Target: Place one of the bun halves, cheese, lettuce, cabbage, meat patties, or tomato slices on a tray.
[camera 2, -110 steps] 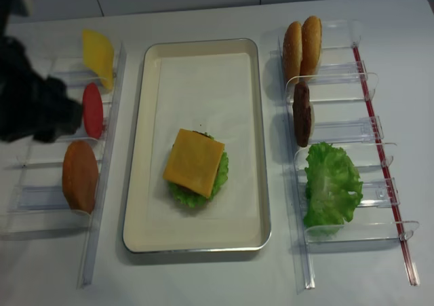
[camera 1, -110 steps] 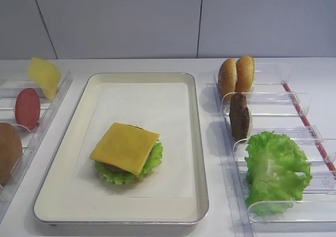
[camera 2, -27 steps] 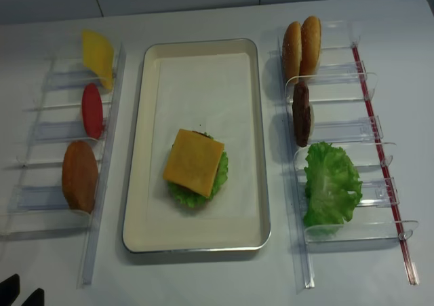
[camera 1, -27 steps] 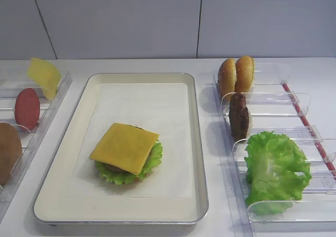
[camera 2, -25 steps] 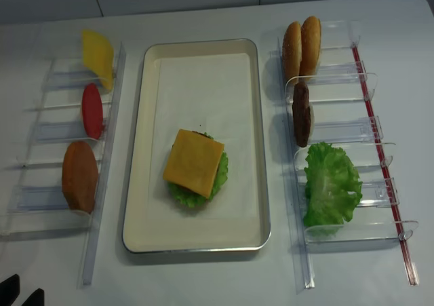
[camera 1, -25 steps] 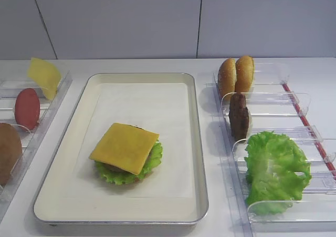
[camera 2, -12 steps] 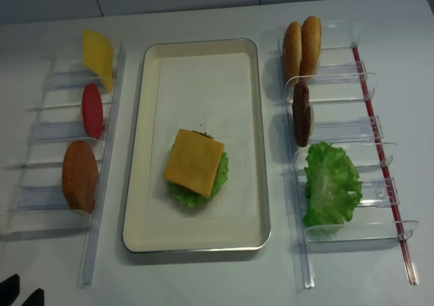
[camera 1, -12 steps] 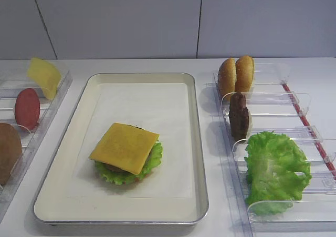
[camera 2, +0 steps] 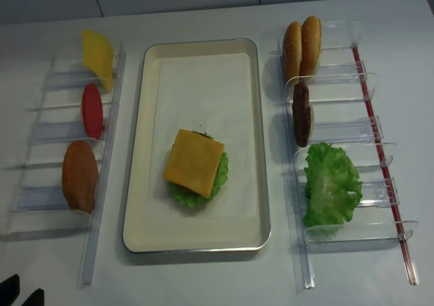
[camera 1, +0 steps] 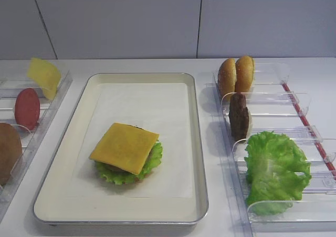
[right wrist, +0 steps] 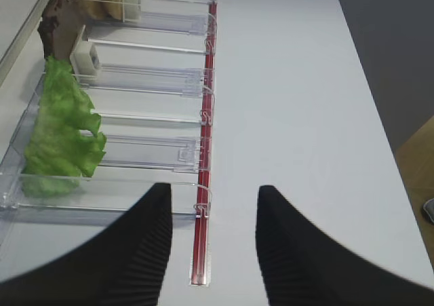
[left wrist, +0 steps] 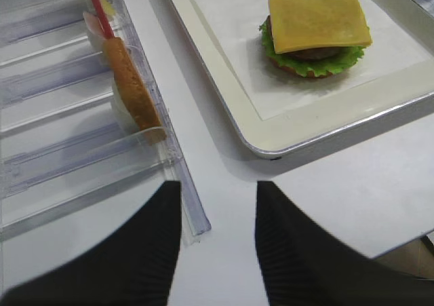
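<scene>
Left gripper [left wrist: 217,201] back off the rack [left wrist: 74,167]; parted jaws in wrist and realsense views.

No text, label, brand, number or sign can be read in any of the views.

cheese [camera 1: 125,147] atop stack in tray [camera 1: 197,142]; lettuce [camera 1: 276,171], bun halves [camera 1: 236,75] in bins right
</scene>
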Controlling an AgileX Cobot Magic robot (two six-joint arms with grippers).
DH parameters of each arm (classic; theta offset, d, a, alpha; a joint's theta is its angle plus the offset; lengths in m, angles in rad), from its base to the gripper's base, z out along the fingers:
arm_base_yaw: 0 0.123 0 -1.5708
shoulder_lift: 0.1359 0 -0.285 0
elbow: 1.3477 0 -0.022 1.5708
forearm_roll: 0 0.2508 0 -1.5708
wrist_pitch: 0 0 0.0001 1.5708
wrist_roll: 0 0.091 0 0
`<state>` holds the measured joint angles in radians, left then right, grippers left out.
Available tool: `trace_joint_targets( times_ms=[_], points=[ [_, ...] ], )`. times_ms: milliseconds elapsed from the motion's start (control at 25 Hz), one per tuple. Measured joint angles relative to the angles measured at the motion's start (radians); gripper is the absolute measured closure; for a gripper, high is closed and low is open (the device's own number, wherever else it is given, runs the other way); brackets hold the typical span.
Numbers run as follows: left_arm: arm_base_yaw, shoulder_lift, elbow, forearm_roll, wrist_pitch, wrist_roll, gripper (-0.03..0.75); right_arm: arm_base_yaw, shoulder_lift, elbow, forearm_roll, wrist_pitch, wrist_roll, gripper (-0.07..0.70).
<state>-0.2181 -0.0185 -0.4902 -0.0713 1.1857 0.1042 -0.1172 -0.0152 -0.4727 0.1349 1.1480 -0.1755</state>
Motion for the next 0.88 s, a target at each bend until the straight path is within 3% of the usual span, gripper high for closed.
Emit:
trace_joint_targets(
  times_ms=[880],
  points=[
    [0.000,0.000,0.000,0.000,0.000,0.000,0.468,0.000,0.000,0.000,0.000,0.000,0.000,0.302]
  ],
)
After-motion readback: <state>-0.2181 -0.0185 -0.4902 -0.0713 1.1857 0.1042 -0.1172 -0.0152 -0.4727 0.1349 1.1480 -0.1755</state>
